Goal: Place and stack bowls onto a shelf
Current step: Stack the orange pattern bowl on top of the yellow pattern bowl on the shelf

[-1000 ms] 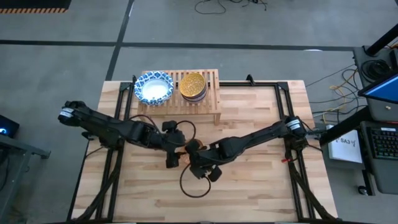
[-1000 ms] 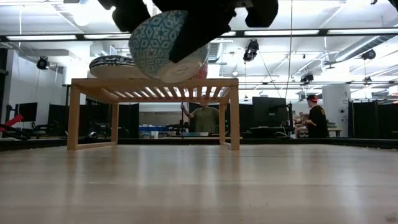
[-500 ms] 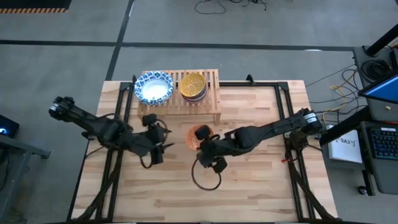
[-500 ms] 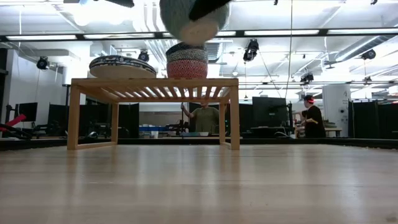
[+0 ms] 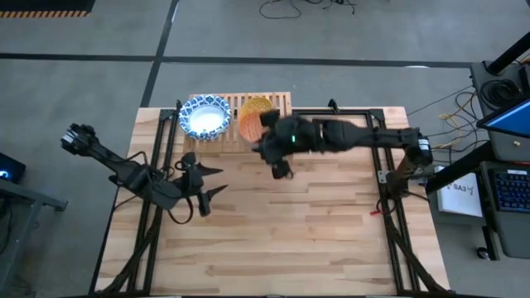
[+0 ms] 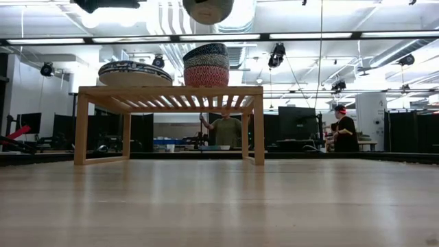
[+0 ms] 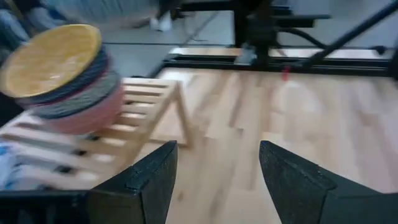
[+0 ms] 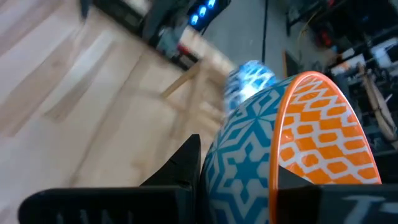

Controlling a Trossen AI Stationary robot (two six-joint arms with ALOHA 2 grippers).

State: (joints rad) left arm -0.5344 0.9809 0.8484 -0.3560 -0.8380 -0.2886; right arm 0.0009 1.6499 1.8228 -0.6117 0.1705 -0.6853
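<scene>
On the light-wood shelf (image 5: 277, 124) a wide blue-patterned bowl (image 5: 204, 117) rests near its left end. Beside it stands a stack of small bowls (image 6: 206, 65) with a yellow-lined one (image 5: 260, 108) on top and a red one at the bottom. My right gripper (image 5: 267, 139) is shut on a small bowl (image 8: 311, 137), orange inside and blue-patterned outside, in the air above that stack (image 6: 208, 9). My left gripper (image 5: 215, 180) hovers open over the table's left half and faces the table's right side. My right gripper pinches the orange bowl's wall at the rim (image 8: 278, 163). One finger (image 8: 183, 165) lies on the blue-patterned outside and the other is on the orange inside. The bowl is lifted clear, just above and nearer than the stack's yellow top.
Bare slats (image 5: 281, 106) remain on the shelf to the right of the small stack. Black frame rails (image 5: 377, 157) run along both table sides. The wooden tabletop (image 5: 290, 232) stretches in front of the shelf. People stand in the room far behind the table (image 6: 225, 130).
My right gripper has carried the orange bowl from the table's middle up and toward the far edge, to above the small stack on the shelf. The bowl has turned from somewhat tilted to nearly level. My left gripper has drawn back toward the table's left edge.
</scene>
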